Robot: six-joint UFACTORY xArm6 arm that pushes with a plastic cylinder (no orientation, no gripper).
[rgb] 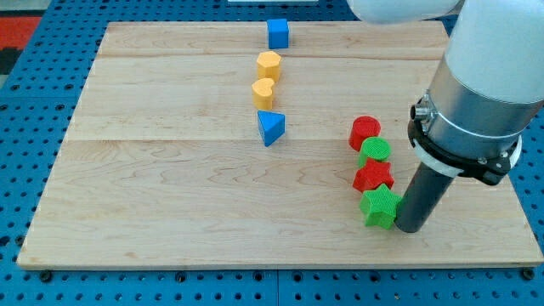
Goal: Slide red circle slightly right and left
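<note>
The red circle is found right of the frame's centre, heading a touching column: green circle, red star, green star. My tip, a plain rod with no hand to open or close, is set beside the green star, below-right of the target. Matte blocks lie on the pale wooden worktop.

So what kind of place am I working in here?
Probably a robotics lab bench: a wooden board on a blue perforated mounting table, with small coloured blocks such as the red circle. My tip sits right of the green star.
</note>
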